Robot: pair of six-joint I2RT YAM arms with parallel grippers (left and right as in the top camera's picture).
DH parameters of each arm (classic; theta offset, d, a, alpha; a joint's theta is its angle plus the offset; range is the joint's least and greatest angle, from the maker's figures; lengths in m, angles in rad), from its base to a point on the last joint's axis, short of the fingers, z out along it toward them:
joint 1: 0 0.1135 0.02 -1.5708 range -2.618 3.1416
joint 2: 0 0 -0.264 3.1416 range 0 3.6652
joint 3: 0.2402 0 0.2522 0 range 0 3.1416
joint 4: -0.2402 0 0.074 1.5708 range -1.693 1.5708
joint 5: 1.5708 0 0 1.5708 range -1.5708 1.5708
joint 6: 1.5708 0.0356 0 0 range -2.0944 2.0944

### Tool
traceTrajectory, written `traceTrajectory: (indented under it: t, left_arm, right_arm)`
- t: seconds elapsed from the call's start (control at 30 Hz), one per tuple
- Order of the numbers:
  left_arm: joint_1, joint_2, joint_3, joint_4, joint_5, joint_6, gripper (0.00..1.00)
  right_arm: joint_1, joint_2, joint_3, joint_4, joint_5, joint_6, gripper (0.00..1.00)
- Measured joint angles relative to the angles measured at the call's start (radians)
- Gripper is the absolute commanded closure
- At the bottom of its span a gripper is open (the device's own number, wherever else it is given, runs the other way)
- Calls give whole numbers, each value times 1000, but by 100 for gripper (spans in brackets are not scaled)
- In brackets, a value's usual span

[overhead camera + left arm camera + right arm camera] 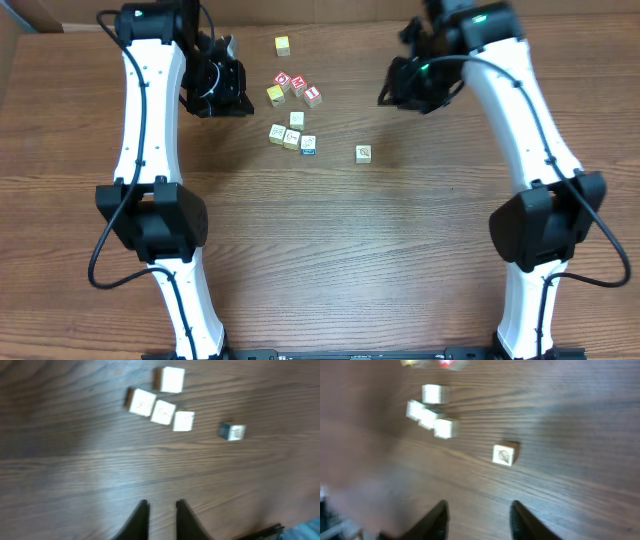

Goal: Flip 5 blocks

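Observation:
Five pale cream blocks lie at the table's middle back. One block point(297, 119) sits just behind a row of three point(292, 139), whose right end shows a blue edge point(308, 149). A lone block point(363, 153) with a line drawing lies apart to the right. My left gripper point(215, 85) hangs left of the group. In its wrist view the gripper point(162, 506) has only a narrow gap, nothing in it, with the cluster point(163, 412) ahead and a bluish block point(231, 431) apart. My right gripper point(405, 85) hovers behind the lone block point(505, 453); its jaws point(478, 505) stand open and empty.
Red-and-white cubes point(299, 87) and a yellow cube point(275, 94) lie just behind the cream group. Another yellowish cube point(283, 45) sits near the back edge. Cardboard boxes border the back corners of the wooden table point(330, 250).

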Motion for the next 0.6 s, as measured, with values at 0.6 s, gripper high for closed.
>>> traceTrajectory:
  t: [0.6]
  left_arm:
    - [0,26,0,-4,-162,-14,0]
  right_arm:
    - [153,6,-565,539,191,128,67]
